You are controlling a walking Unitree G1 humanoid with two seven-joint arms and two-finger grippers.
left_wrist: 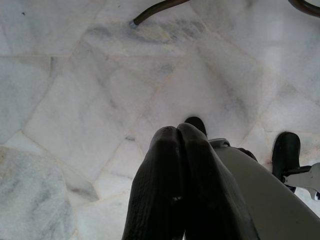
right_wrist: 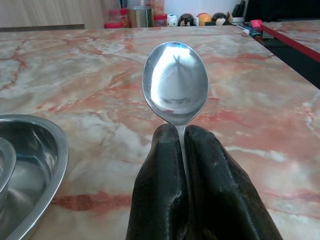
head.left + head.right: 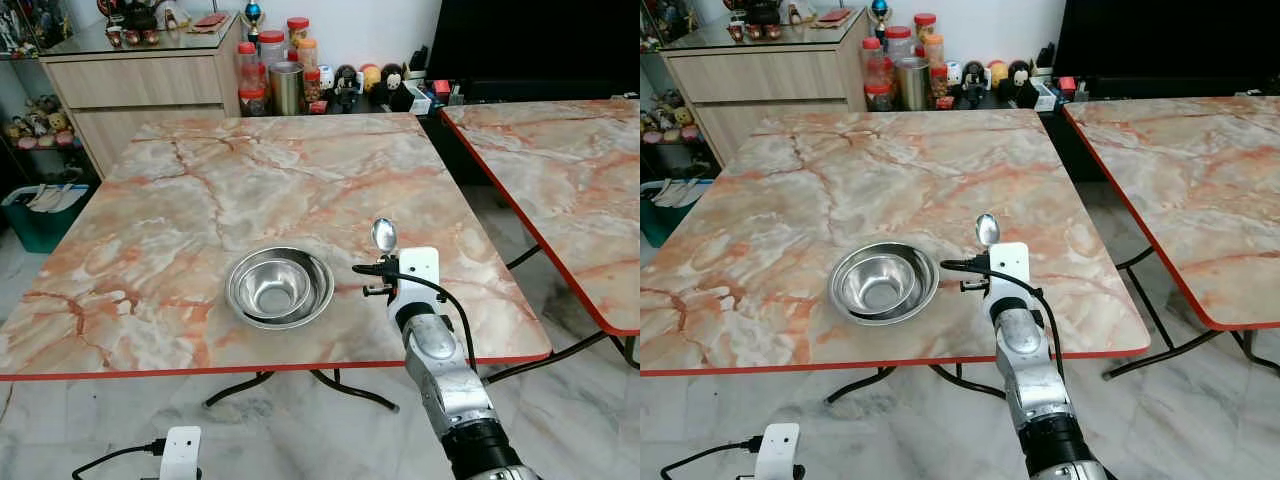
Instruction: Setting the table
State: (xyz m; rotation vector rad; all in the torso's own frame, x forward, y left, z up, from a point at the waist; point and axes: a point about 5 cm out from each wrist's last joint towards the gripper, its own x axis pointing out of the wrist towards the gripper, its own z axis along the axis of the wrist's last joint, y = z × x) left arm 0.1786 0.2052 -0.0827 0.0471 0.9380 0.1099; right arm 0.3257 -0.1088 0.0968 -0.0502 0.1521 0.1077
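Note:
A steel bowl (image 3: 279,287) with a smaller bowl nested inside sits near the front edge of the marble table (image 3: 200,190). My right gripper (image 2: 182,145) is shut on the handle of a metal spoon (image 2: 175,82), whose round head (image 3: 384,234) points away over the tabletop, just right of the bowl and above the surface. The spoon's handle is hidden between the fingers (image 2: 160,185). My left gripper (image 1: 179,150) hangs low beside the table with its fingers pressed together over the tiled floor, holding nothing.
A second marble table (image 3: 570,170) stands to the right across a narrow gap. Jars, a steel canister (image 3: 286,88) and small figures line the top of a low dark cabinet by the far wall, beside a wooden cabinet (image 3: 140,85). A teal bin (image 3: 40,215) stands at the left.

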